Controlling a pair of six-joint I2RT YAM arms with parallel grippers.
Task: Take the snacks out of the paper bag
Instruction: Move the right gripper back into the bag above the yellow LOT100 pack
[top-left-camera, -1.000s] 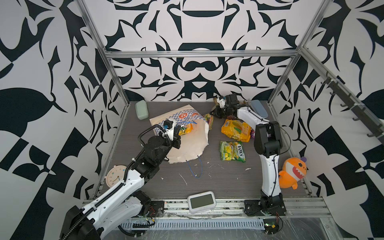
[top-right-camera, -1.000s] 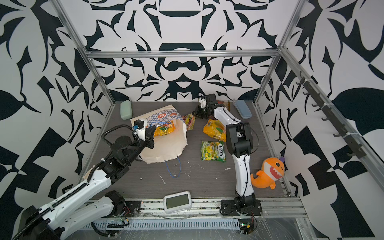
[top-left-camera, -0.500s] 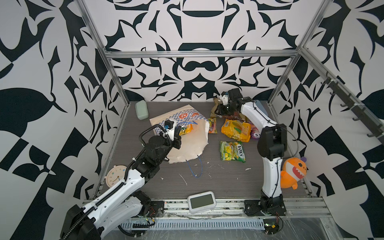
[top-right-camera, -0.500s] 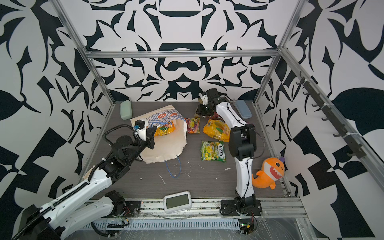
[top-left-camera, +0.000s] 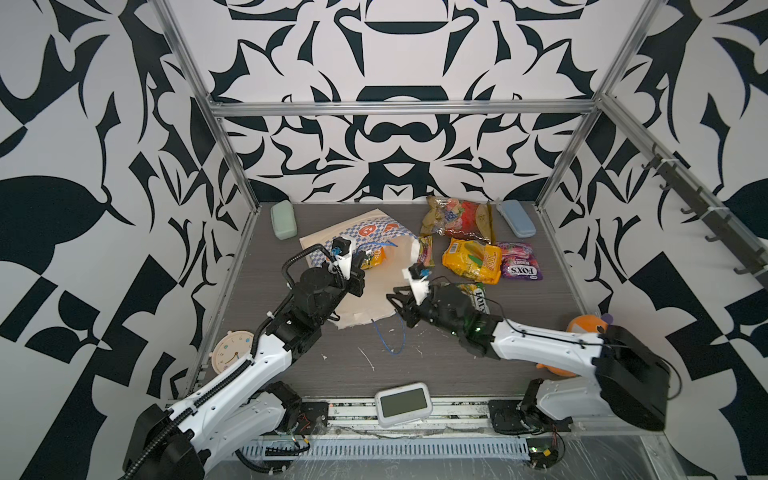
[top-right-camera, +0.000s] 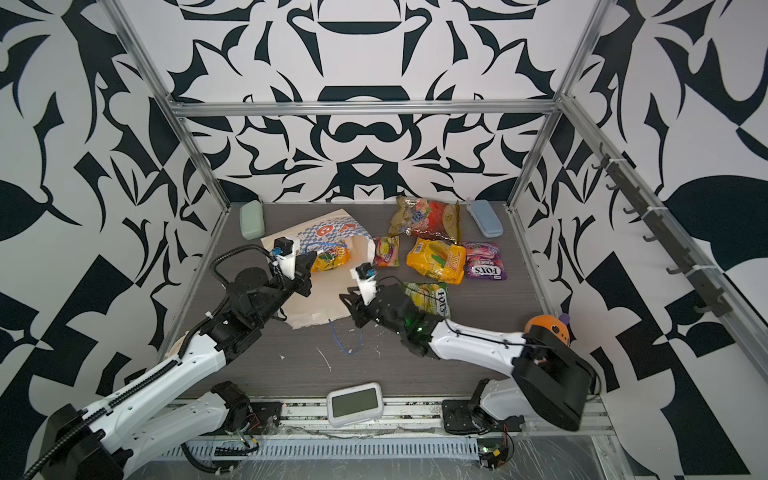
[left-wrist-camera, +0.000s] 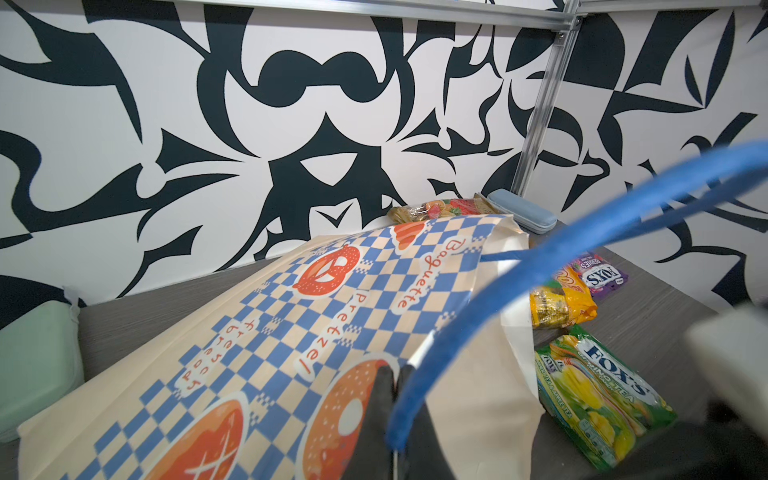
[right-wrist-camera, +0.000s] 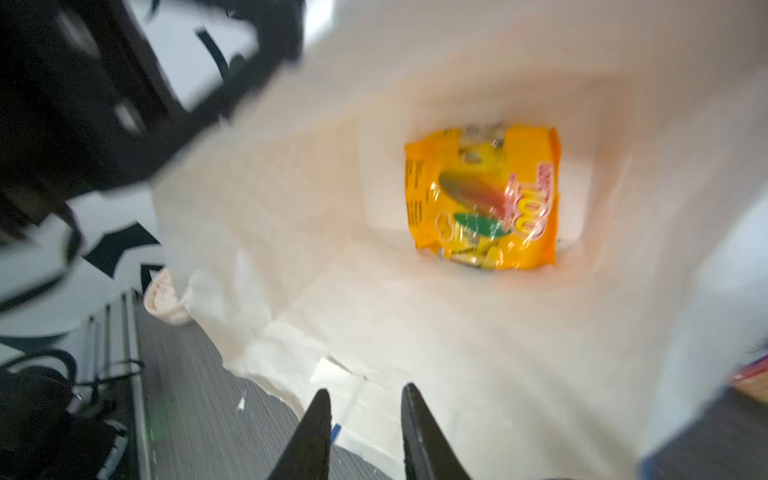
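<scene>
Gaping bag (right-wrist-camera: 374, 291) (right gripper (right-wrist-camera: 365, 392) at rim)

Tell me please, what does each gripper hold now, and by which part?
The left gripper holds the paper bag by its blue cord handle. The right gripper is open and holds nothing.

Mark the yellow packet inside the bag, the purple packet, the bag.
yellow packet (right-wrist-camera: 482, 195): right wrist view, its middle
purple packet (top-left-camera: 519, 262): a top view, its middle
paper bag (left-wrist-camera: 266, 316): left wrist view, checkered side
</scene>
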